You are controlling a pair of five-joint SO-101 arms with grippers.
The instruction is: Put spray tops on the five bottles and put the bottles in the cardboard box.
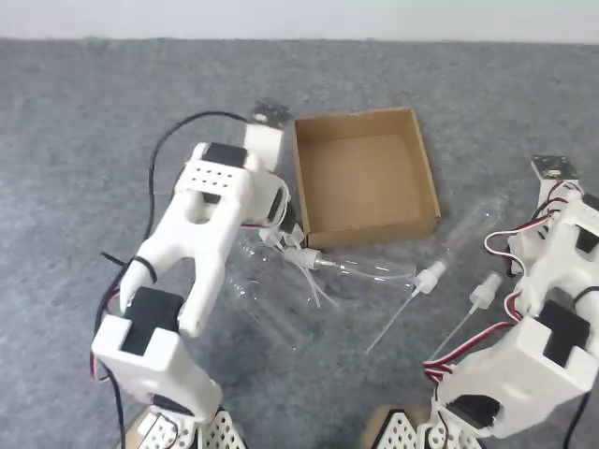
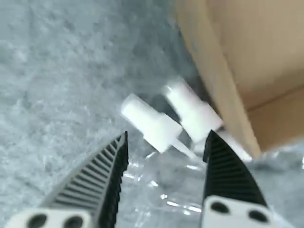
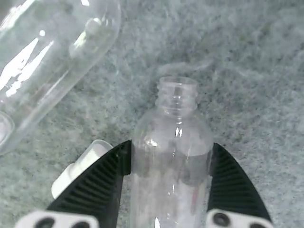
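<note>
My left gripper (image 2: 167, 134) is open, its fingertips on either side of two white spray tops (image 2: 152, 124) (image 2: 192, 111) by the near left corner of the cardboard box (image 1: 374, 227). In the high view the left gripper (image 1: 281, 229) hangs over several clear bottles (image 1: 365, 271) lying on the carpet. My right gripper (image 3: 171, 146) is shut on an upright-looking clear bottle (image 3: 173, 142) with an open neck. A second clear bottle (image 3: 52, 61) lies beside it, and a white spray top (image 3: 80, 166) is by one finger.
The box stands open on the grey carpet. Two loose spray tops with long tubes (image 1: 430, 278) (image 1: 487, 290) lie between the arms. Another clear bottle (image 1: 473, 224) lies right of the box. The far carpet is bare.
</note>
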